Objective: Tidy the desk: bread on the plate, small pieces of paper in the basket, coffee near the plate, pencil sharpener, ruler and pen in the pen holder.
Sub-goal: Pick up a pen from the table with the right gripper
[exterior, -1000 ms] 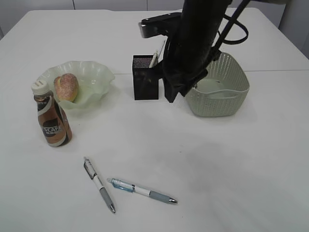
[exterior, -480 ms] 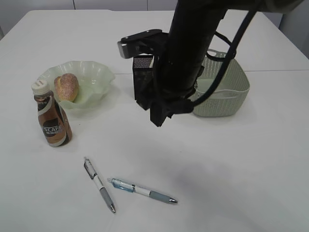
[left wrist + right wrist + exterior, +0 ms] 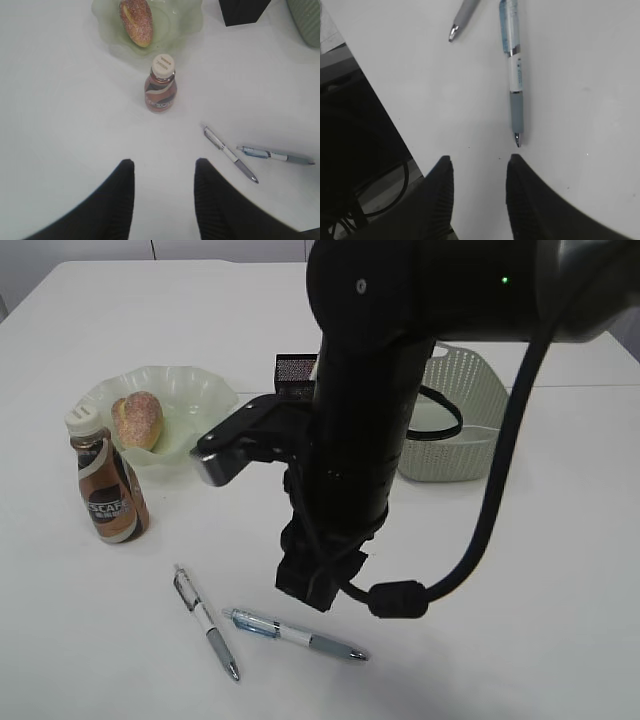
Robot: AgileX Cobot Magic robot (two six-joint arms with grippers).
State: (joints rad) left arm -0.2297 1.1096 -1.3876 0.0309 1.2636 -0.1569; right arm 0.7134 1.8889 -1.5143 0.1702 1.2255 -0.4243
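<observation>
My right gripper [image 3: 312,592] [image 3: 479,165] is open and empty, low over the table just short of the blue-and-white pen [image 3: 295,634] [image 3: 514,75]. A white-and-grey pen [image 3: 205,623] [image 3: 462,15] lies to its left. My left gripper [image 3: 164,167] is open and empty, high above bare table; it does not show in the exterior view. The bread [image 3: 138,420] [image 3: 136,15] lies in the green plate [image 3: 195,390] [image 3: 107,20]. The coffee bottle [image 3: 108,490] [image 3: 161,90] stands beside the plate. The black pen holder [image 3: 295,368] is mostly hidden behind my right arm. No sharpener, ruler or paper shows.
The pale mesh basket [image 3: 470,410] [image 3: 307,20] stands at the back right, partly behind my right arm. The table's edge and dark floor with cables [image 3: 360,165] lie left in the right wrist view. Both pens also show in the left wrist view [image 3: 230,152].
My right arm has swung from the pen holder and basket toward the front of the table and down over the blue-and-white pen. Nothing else has moved.
</observation>
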